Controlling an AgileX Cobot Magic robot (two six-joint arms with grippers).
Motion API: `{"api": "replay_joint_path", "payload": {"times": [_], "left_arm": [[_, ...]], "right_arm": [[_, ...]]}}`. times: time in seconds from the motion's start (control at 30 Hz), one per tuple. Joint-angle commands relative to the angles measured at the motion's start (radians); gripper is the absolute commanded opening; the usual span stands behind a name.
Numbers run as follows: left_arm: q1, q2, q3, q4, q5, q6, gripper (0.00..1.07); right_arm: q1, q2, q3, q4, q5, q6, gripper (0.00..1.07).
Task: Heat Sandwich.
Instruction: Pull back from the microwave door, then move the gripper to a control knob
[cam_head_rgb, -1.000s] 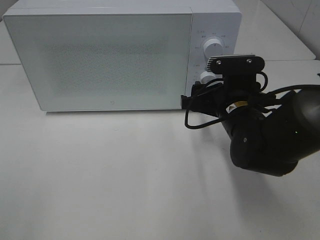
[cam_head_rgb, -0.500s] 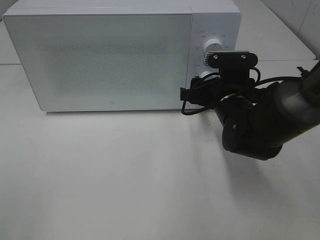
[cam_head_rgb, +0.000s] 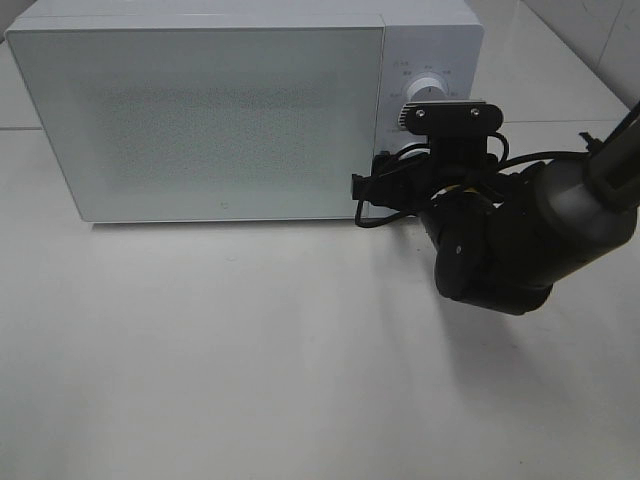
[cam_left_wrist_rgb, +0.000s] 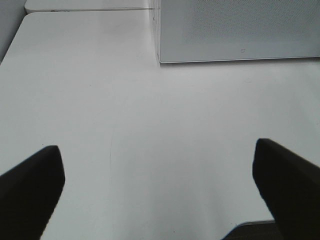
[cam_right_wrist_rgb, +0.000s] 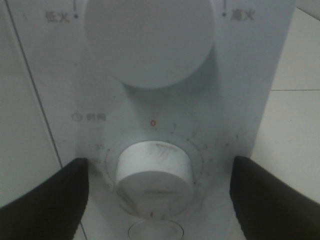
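Note:
The white microwave (cam_head_rgb: 220, 110) stands at the back of the table with its door shut. The sandwich and its pink plate are out of view. My right gripper (cam_head_rgb: 400, 172) is up against the control panel. In the right wrist view it (cam_right_wrist_rgb: 155, 192) is open, with one dark finger (cam_right_wrist_rgb: 45, 195) on each side of the lower timer knob (cam_right_wrist_rgb: 153, 172), apart from it. The larger upper knob (cam_right_wrist_rgb: 149, 40) sits above, also seen in the high view (cam_head_rgb: 428, 90). My left gripper (cam_left_wrist_rgb: 160, 192) is open and empty over bare table, facing the microwave's front (cam_left_wrist_rgb: 235, 30).
The white table (cam_head_rgb: 250, 350) spreads in front of the microwave. The right arm's black body (cam_head_rgb: 520, 235) and cables hang over the table to the right of the door. A seam between table tops (cam_left_wrist_rgb: 90, 10) runs beside the microwave's left end.
My right arm has moved left and toward the microwave's control panel, bringing the gripper closer around the lower knob. The microwave door stays shut.

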Motion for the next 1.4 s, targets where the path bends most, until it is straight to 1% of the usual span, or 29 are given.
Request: {"api": "replay_joint_path", "payload": {"times": [0.03, 0.1, 0.13, 0.17, 0.27, 0.3, 0.33, 0.4, 0.43, 0.47, 0.53, 0.6, 0.83, 0.97, 1.1, 1.13, 1.2, 1.23, 1.27, 1.4], "left_arm": [[-0.006, -0.016, 0.001, 0.003, -0.014, 0.003, 0.98], [-0.006, -0.016, 0.001, 0.003, -0.014, 0.003, 0.98], [-0.006, -0.016, 0.001, 0.003, -0.014, 0.003, 0.98], [-0.006, -0.016, 0.001, 0.003, -0.014, 0.003, 0.98], [-0.006, -0.016, 0.001, 0.003, -0.014, 0.003, 0.98], [-0.006, -0.016, 0.001, 0.003, -0.014, 0.003, 0.98], [-0.006, -0.016, 0.001, 0.003, -0.014, 0.003, 0.98], [-0.006, -0.016, 0.001, 0.003, -0.014, 0.003, 0.98], [-0.006, -0.016, 0.001, 0.003, -0.014, 0.003, 0.98], [-0.006, -0.016, 0.001, 0.003, -0.014, 0.003, 0.98], [-0.006, -0.016, 0.001, 0.003, -0.014, 0.003, 0.98], [-0.006, -0.016, 0.001, 0.003, -0.014, 0.003, 0.98], [-0.006, -0.016, 0.001, 0.003, -0.014, 0.003, 0.98], [-0.006, -0.016, 0.001, 0.003, -0.014, 0.003, 0.98], [-0.006, -0.016, 0.001, 0.003, -0.014, 0.003, 0.98], [-0.006, -0.016, 0.001, 0.003, -0.014, 0.003, 0.98], [-0.006, -0.016, 0.001, 0.003, -0.014, 0.003, 0.98], [-0.006, -0.016, 0.001, 0.003, -0.014, 0.003, 0.98], [-0.006, -0.016, 0.001, 0.003, -0.014, 0.003, 0.98], [-0.006, -0.016, 0.001, 0.003, -0.014, 0.003, 0.98]], "right_arm": [[-0.001, -0.002, -0.010, -0.015, -0.004, 0.005, 0.71], [-0.001, -0.002, -0.009, -0.015, -0.004, 0.005, 0.67], [-0.001, -0.002, -0.009, -0.008, -0.001, 0.005, 0.60], [-0.001, -0.002, -0.009, -0.008, -0.001, 0.005, 0.60], [-0.001, -0.002, -0.009, -0.008, -0.001, 0.005, 0.46], [-0.001, -0.002, -0.009, -0.008, -0.001, 0.005, 0.46], [-0.001, -0.005, -0.009, -0.008, -0.001, 0.005, 0.38], [0.008, -0.008, -0.009, -0.008, -0.001, 0.005, 0.29], [0.011, -0.008, -0.009, -0.008, -0.005, -0.001, 0.22], [0.011, -0.008, -0.009, -0.008, -0.005, -0.001, 0.22], [0.011, -0.008, -0.009, -0.008, -0.003, -0.002, 0.17], [0.011, -0.008, -0.009, -0.008, -0.005, -0.002, 0.14], [0.011, -0.008, -0.009, -0.008, -0.024, 0.012, 0.15], [0.011, -0.008, -0.010, -0.009, -0.038, 0.080, 0.15], [0.011, -0.008, -0.010, -0.009, -0.051, 0.222, 0.13], [0.011, -0.008, -0.010, -0.009, -0.051, 0.222, 0.13], [0.011, -0.008, -0.010, -0.011, -0.059, 0.302, 0.12], [0.011, -0.008, -0.010, -0.015, -0.071, 0.381, 0.11], [0.011, -0.008, -0.010, -0.015, -0.071, 0.381, 0.11], [0.011, -0.008, -0.010, -0.016, -0.100, 0.569, 0.12]]}}
